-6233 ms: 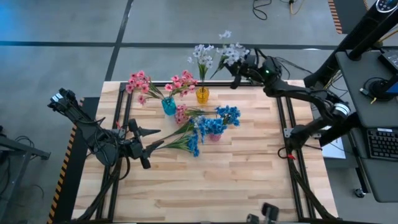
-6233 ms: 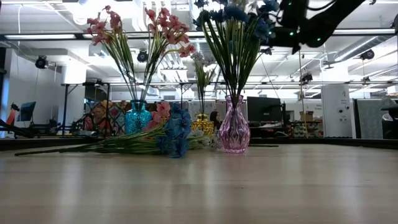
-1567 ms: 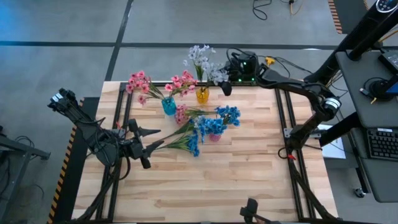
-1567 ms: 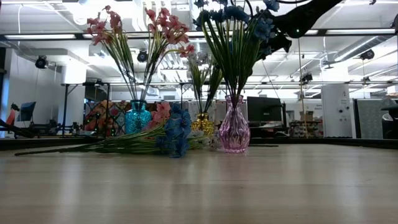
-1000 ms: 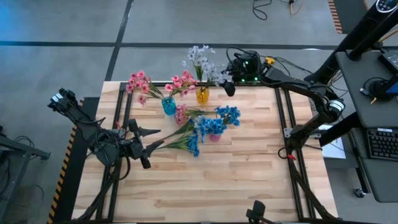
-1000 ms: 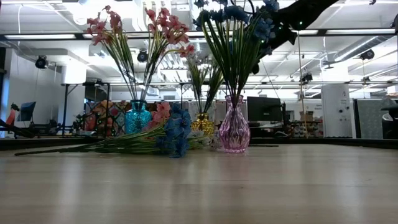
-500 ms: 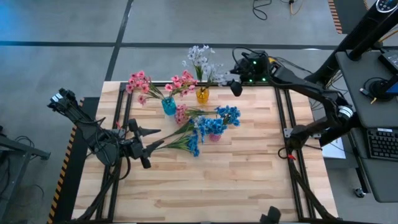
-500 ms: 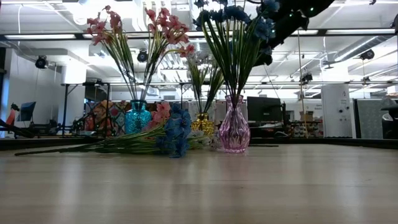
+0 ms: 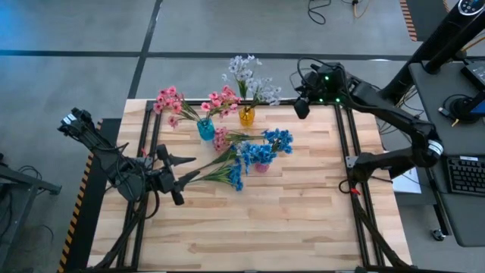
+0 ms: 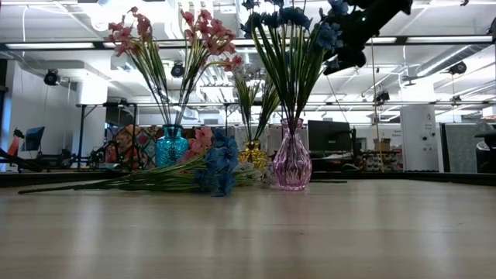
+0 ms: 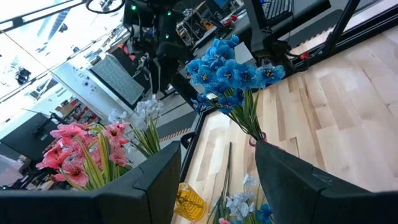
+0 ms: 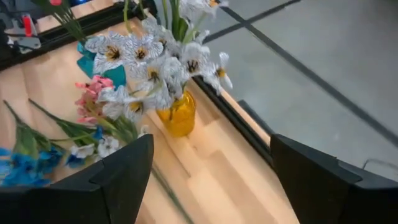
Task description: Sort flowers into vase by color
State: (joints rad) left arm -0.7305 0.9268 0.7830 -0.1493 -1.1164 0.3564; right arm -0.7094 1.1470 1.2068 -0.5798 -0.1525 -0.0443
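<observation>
White flowers (image 9: pixel 246 76) stand in the yellow vase (image 9: pixel 246 116), pink ones (image 9: pixel 170 101) in the teal vase (image 9: pixel 205 129), and blue ones (image 10: pixel 291 46) in the pink vase (image 10: pixel 292 164). Loose blue (image 9: pixel 235 176) and pink (image 9: pixel 220 139) flowers lie on the table, the blue ones' stems (image 9: pixel 206 174) pointing at my left gripper (image 9: pixel 184 180). That gripper stands part open and high at the table's left, with the stem ends below its fingertips. My right gripper (image 9: pixel 301 107) hangs open and high over the far edge, right of the yellow vase (image 12: pixel 178 115), holding nothing.
Black frame rails (image 9: pixel 342 144) run along the table's left, right and far edges. The bare wood (image 9: pixel 288 220) covers the near half and the right side. A desk with a keyboard (image 9: pixel 464 174) stands beyond the right edge.
My right gripper has moved toward the table's right edge, away from the white flowers in the yellow vase, opening and staying high. The white flowers it held are now in the yellow vase; the other flowers and the vases have not moved.
</observation>
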